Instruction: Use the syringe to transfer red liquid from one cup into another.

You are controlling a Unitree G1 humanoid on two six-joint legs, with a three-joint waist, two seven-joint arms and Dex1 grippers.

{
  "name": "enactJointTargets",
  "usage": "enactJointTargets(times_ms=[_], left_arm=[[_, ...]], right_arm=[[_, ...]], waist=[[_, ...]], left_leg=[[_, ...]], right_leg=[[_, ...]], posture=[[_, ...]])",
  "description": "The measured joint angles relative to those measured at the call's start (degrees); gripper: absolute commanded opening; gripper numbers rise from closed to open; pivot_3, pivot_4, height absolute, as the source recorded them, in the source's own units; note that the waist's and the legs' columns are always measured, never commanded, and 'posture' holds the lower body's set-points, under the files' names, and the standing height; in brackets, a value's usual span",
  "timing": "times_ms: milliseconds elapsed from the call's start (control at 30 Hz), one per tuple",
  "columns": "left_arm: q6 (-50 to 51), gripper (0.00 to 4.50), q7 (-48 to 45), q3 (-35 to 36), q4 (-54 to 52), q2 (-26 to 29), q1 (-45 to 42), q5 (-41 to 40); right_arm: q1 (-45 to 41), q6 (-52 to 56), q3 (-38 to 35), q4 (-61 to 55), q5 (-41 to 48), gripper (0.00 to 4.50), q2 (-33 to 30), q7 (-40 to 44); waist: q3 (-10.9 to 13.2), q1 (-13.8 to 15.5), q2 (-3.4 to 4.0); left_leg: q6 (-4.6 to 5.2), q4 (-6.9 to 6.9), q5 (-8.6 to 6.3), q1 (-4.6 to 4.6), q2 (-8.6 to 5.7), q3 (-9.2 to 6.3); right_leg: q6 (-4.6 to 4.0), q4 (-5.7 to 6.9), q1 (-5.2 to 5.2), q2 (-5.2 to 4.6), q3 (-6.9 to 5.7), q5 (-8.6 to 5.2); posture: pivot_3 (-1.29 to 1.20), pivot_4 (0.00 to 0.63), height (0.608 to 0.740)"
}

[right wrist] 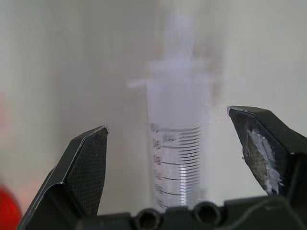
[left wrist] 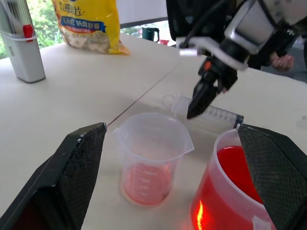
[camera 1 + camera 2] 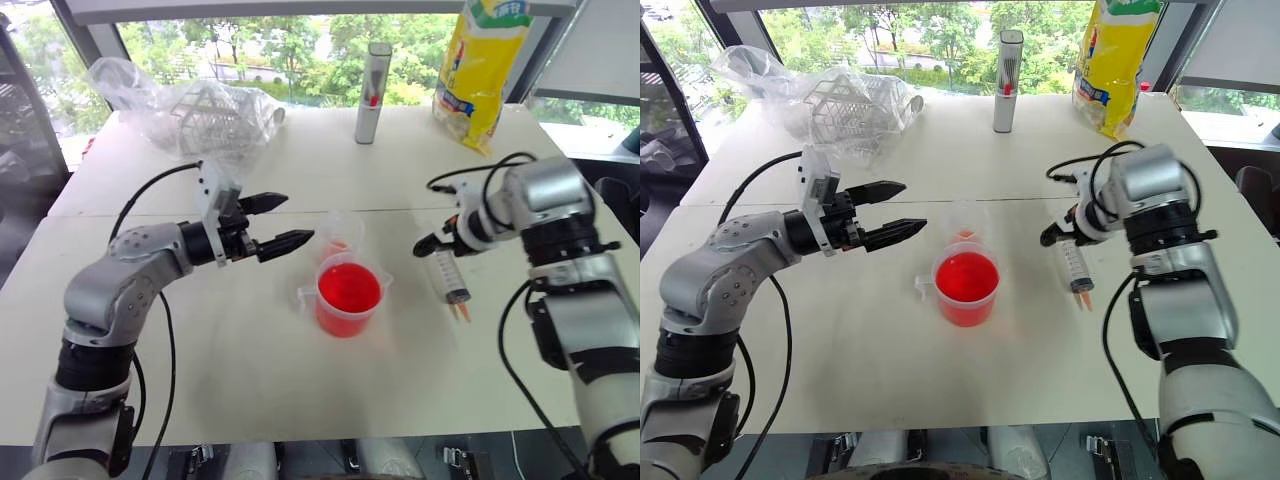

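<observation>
clear syringe, black graduations, orange tip, lying on table

Left gripper held level, pointing toward the robot's right, jaws spread wide and empty; right gripper angled steeply downward, jaws parted, gripping nothing; both forearms bent inward.

Some legible Chinese text on yellow bag
</observation>
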Motion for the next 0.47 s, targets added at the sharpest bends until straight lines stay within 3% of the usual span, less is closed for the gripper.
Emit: enactJointTargets(times_ms=[200,333,467], left_arm=[[0.4,4.5,-0.6,1.1,-0.5,2.4,0.5,-1.0],[1.7,4.5,-1.6,2.7,-1.9,5.1,1.9,-2.6],[2.8,4.5,-2.5,4.6,-2.7,8.1,3.9,-3.7]], right_arm=[[7.0,-6.7,-3.2,-19.9,5.4,4.44,-9.4,7.9],[18.1,-19.9,-15.2,-34.0,11.8,4.44,-15.9,19.5],[30.0,-27.9,-26.3,-40.7,16.8,4.44,-20.5,29.4]], waist=[[0.0,0.5,-0.01],[0.0,0.6,-0.01],[0.0,0.7,-0.04]], left_leg=[[0.01,-0.03,-0.01,0.01,0.01,-0.06],[0.02,-0.06,-0.02,0.05,0.05,-0.11],[0.03,0.02,-0.03,0.1,0.08,-0.14]], right_leg=[[0.0,-0.11,0.06,0.02,-0.06,0.0],[0.03,-0.26,0.19,0.01,-0.16,-0.01],[0.03,-0.37,0.38,-0.05,-0.24,0.0]], posture=[[0.0,0.15,0.74],[0.0,0.15,0.74],[0.0,0.15,0.74]])
